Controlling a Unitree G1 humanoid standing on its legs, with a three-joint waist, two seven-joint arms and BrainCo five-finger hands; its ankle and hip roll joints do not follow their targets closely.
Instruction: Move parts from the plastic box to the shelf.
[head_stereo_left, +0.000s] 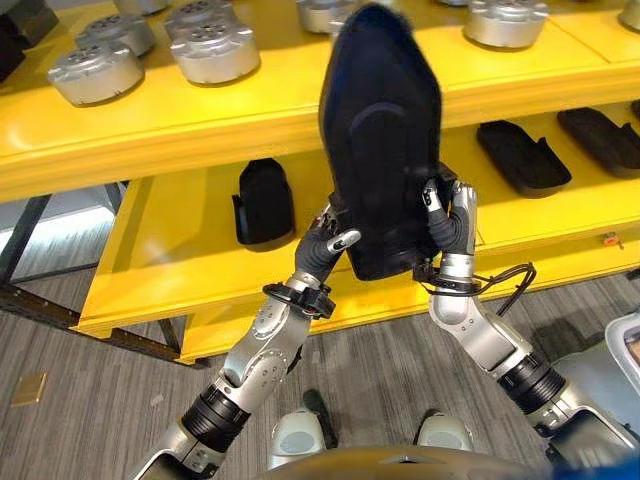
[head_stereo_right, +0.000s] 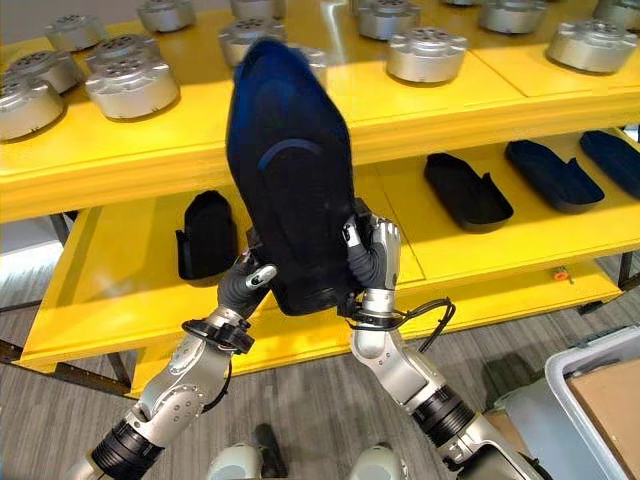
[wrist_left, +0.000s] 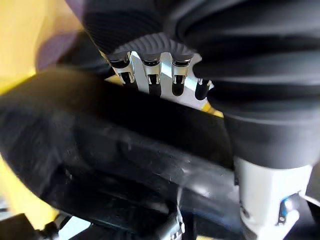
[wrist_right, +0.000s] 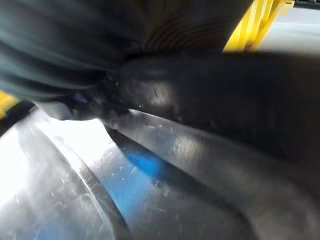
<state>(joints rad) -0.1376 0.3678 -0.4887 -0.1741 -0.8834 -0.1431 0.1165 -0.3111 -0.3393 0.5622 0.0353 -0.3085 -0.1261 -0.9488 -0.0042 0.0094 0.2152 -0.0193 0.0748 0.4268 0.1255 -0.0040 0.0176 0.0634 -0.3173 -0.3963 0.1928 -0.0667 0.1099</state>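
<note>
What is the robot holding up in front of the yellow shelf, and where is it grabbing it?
A big black molded part, gripped at its lower end: the left hand on one side, the right hand on the other.

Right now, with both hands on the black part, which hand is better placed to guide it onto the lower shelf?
Probably the right hand: its fingers curl round the black part by the open lower shelf. The left hand faces the black part already there.
</note>
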